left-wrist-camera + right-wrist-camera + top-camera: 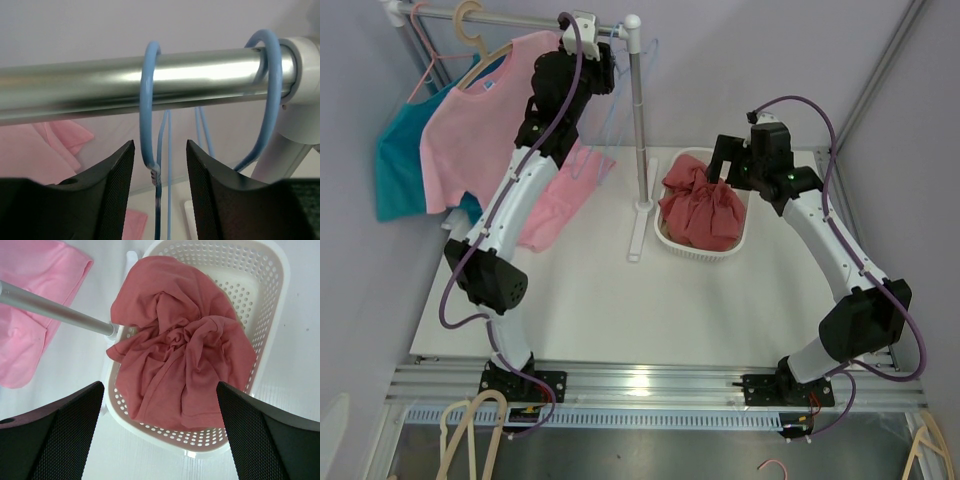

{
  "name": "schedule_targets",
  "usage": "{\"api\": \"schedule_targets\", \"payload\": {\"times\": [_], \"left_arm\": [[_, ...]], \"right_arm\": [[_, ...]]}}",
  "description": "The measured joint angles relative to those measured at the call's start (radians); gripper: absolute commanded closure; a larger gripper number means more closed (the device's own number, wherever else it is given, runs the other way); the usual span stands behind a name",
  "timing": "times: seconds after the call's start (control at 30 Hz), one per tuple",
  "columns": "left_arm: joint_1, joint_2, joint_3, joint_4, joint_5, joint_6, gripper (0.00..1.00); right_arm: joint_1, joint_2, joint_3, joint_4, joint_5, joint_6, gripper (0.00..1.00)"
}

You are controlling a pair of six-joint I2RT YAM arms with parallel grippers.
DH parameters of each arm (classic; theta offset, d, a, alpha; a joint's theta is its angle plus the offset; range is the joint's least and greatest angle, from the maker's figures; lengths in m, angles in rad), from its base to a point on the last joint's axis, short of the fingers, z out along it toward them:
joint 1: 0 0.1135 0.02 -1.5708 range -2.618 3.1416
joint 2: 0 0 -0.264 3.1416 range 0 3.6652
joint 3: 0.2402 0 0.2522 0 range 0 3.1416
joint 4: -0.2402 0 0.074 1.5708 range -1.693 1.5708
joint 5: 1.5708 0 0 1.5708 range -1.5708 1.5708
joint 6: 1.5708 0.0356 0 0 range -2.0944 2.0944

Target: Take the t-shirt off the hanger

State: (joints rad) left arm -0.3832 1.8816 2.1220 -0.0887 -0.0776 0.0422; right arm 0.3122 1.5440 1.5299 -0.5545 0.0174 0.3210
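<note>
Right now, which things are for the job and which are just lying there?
For the job, probably: blue hanger, red shirt, basket, left gripper, right gripper.
Just lying about: pink shirt, teal shirt, pink cloth on the table.

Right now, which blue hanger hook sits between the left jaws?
The hook nearer the rail's middle; its twisted neck hangs between them. The other hook hugs the white end fitting.
</note>
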Motion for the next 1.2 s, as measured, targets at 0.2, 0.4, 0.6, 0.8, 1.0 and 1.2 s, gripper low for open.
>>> {"api": "schedule_targets", "payload": {"times": [0.2,0.4,0.6,0.8,1.0,1.2], "left_arm": [[0.000,-0.012,0.000,-0.021,0.004,0.001,0.45],[0.000,-0.106,-0.047,-0.062,0.011,0.002,0.44],[0.000,-0.274,-0.151,-0.077,0.034,0.002,0.45],[0.023,-0.394,-0.250,-0.077,0.051,0.003,0.47],[0.177,-0.404,-0.262,-0.100,0.146,-0.007,0.39],[0.325,-0.415,-0.322,-0.089,0.158,-0.033,0.41]], "right_arm": [[0.000,0.000,-0.011,0.002,-0.004,0.001,0.00],[0.000,0.000,-0.027,0.014,-0.035,0.006,0.01],[0.000,0.000,-0.049,0.021,-0.060,0.018,0.00],[0.003,0.000,-0.062,0.037,-0.082,0.019,0.01],[0.007,0.000,-0.073,0.038,-0.109,0.019,0.01],[0.007,0.000,-0.073,0.039,-0.128,0.013,0.01]]}}
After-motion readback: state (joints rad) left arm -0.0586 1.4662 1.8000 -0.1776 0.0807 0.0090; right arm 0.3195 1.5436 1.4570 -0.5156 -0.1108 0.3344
